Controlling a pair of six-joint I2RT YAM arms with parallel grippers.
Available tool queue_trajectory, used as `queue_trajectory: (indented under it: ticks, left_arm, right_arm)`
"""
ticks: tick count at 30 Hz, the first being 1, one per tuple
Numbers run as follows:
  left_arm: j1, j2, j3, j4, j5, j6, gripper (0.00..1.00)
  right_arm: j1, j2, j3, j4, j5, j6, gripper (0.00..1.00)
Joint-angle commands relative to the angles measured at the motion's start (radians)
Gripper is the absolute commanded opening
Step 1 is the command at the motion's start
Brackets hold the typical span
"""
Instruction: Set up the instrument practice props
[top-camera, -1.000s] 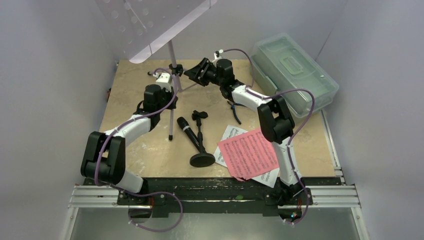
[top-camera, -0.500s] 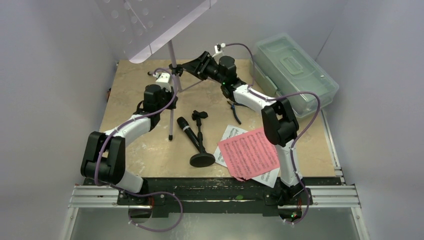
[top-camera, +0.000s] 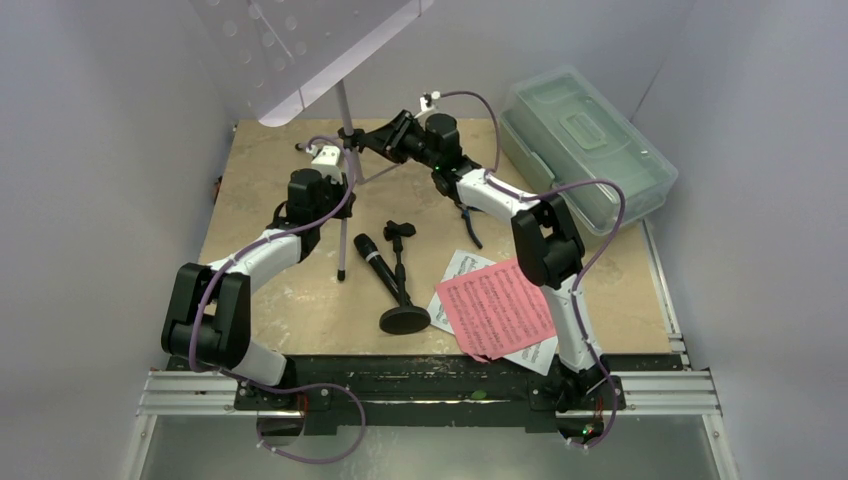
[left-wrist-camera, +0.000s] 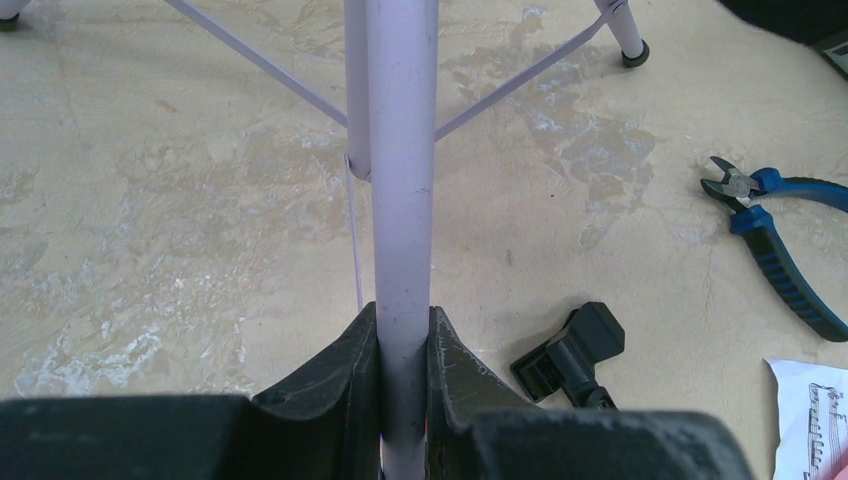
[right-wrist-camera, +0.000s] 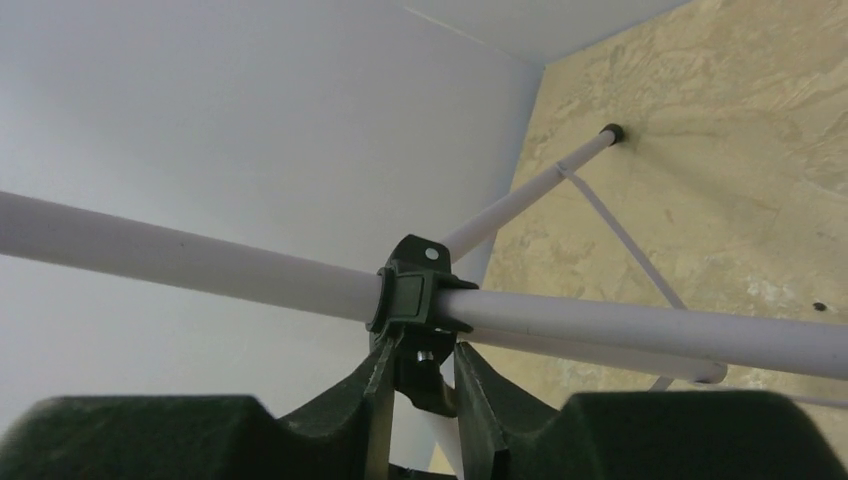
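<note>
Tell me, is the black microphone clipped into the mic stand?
No, the black microphone lies flat on the table beside the mic stand, which is itself lying down with its clip empty.

No readable text or labels

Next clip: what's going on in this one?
The left gripper is shut on the pole of the lavender music stand, which stands upright. The right gripper has its fingers either side of the pole's black clamp. The microphone, mic stand and music sheets lie on the table, untouched.
</note>
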Motion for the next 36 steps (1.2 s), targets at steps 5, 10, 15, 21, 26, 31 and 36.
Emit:
queue_trajectory:
  ticks: [5,10,15,21,26,31,36]
  left_arm:
    - [-0.001,-0.024,-0.004,-0.074,0.028,-0.043,0.00]
    - [-0.001,-0.025,-0.005,-0.075,0.028,-0.045,0.00]
    - [-0.001,-0.024,-0.004,-0.071,0.032,-0.048,0.00]
    - [-0.001,-0.024,-0.005,-0.072,0.034,-0.049,0.00]
    - [-0.001,-0.026,-0.004,-0.074,0.032,-0.049,0.00]
    - [-0.001,-0.024,-0.003,-0.071,0.036,-0.050,0.00]
    - [-0.001,-0.026,-0.002,-0.073,0.030,-0.048,0.00]
  right_arm:
    - [0.000,-0.009,-0.012,-0.049,0.080,0.032,0.19]
    - [0.000,0.000,-0.070,-0.052,0.096,0.087,0.25]
    - [0.003,0.005,-0.194,0.073,0.061,0.190,0.39]
    - [0.022,-0.049,-0.208,0.060,0.019,0.085,0.45]
    - [0.035,-0.157,-0.151,-0.144,0.108,-0.311,0.51]
    - [0.080,-0.230,-0.138,-0.194,0.150,-0.651,0.70]
    - [0.110,-0.229,-0.076,-0.222,0.211,-0.782,0.78]
